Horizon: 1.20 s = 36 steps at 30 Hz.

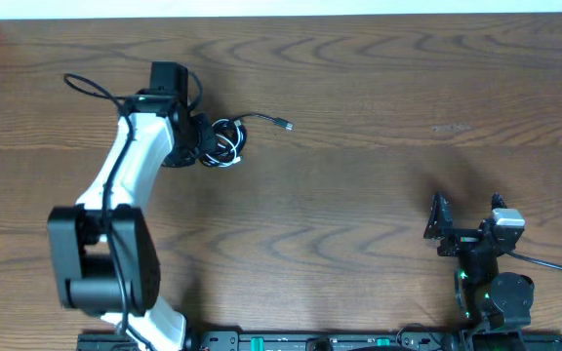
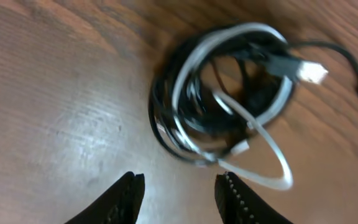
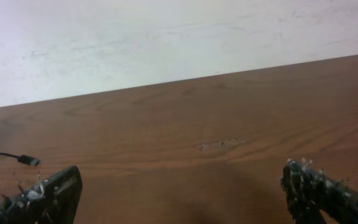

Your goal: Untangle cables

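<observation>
**Overhead**
- left gripper (image 1: pixel 191 142): mostly hidden under the wrist of the left arm (image 1: pixel 125 175), so I can't tell the jaw gap from here.
- Cables are bunched in one small coil just ahead of its tip, black cable (image 1: pixel 215 130) and white cable (image 1: pixel 232 148) looped together.
- One black tail runs out from the coil on the far side from the gripper and ends in a small plug (image 1: pixel 286 125), lying flat on the table (image 1: pixel 379 88).
- right gripper (image 1: pixel 468 216): jaws spread wide, nothing between them. The coil is well apart from it, across the table.

**Left wrist**
- left gripper (image 2: pixel 179 196): fingers (image 2: pixel 126 198) are parted to a narrow-to-medium gap with bare table in between. It holds nothing.
- The coil sits just ahead of the fingertips, offset toward the image-right finger.
- black cable (image 2: pixel 163 115) forms the outer ring on the near-left side.
- white cable (image 2: pixel 277 158) loops through it. Its nearest loop hangs out toward the image-right fingertip, close to it, and I can't tell whether they touch.
- A white connector end (image 2: pixel 312 73) lies across the far side of the coil. A black strand leaves past it toward the frame edge.
- The picture is blurred, so the crossings inside the coil are unreadable.

**Right wrist**
- right gripper (image 3: pixel 179 196): fingers (image 3: pixel 48 196) are at the two frame edges, fully spread and empty.
- Ahead of it is only bare table (image 3: pixel 229 118), then a pale wall (image 3: pixel 166 37).
- The plug (image 3: pixel 28 160) on the black tail shows far ahead, off to the image-left finger's side. The coil itself is out of frame.
</observation>
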Available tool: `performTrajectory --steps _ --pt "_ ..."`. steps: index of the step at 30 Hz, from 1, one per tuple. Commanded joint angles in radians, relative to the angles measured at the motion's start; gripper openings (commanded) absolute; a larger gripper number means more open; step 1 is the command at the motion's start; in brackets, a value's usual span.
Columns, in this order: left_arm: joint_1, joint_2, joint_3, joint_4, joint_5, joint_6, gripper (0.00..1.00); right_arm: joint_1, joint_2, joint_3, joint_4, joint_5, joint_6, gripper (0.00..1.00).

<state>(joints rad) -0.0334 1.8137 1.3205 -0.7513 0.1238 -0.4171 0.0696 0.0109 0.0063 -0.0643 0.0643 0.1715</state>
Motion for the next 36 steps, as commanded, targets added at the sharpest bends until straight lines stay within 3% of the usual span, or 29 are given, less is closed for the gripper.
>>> performTrajectory --steps 1,9,11,13,22,28,34,36 --pt "0.004 0.044 0.012 0.025 -0.043 -0.079 0.43 0.002 -0.005 -0.001 -0.004 0.008 -0.012 0.99" --pt "0.004 0.155 0.012 0.083 -0.045 -0.09 0.42 0.002 -0.005 -0.001 -0.004 0.008 -0.012 0.99" --pt "0.004 0.177 0.012 0.08 -0.045 -0.09 0.34 0.002 -0.005 -0.001 -0.004 0.008 -0.012 0.99" --pt "0.004 0.188 0.012 0.054 -0.018 -0.089 0.08 0.002 -0.005 -0.001 -0.004 0.008 -0.012 0.99" --pt "0.005 0.135 0.012 -0.065 0.213 0.175 0.08 0.002 -0.005 -0.001 -0.004 0.008 -0.012 0.99" --pt "0.004 0.134 0.012 -0.121 0.485 0.492 0.08 0.002 -0.005 -0.001 -0.004 0.008 -0.012 0.99" --pt "0.002 0.134 0.012 -0.169 0.528 0.505 0.08 0.002 -0.005 -0.001 0.011 0.009 -0.013 0.99" --pt "0.002 0.134 0.012 -0.246 0.527 0.474 0.12 0.002 -0.005 -0.001 0.035 0.013 -0.012 0.99"
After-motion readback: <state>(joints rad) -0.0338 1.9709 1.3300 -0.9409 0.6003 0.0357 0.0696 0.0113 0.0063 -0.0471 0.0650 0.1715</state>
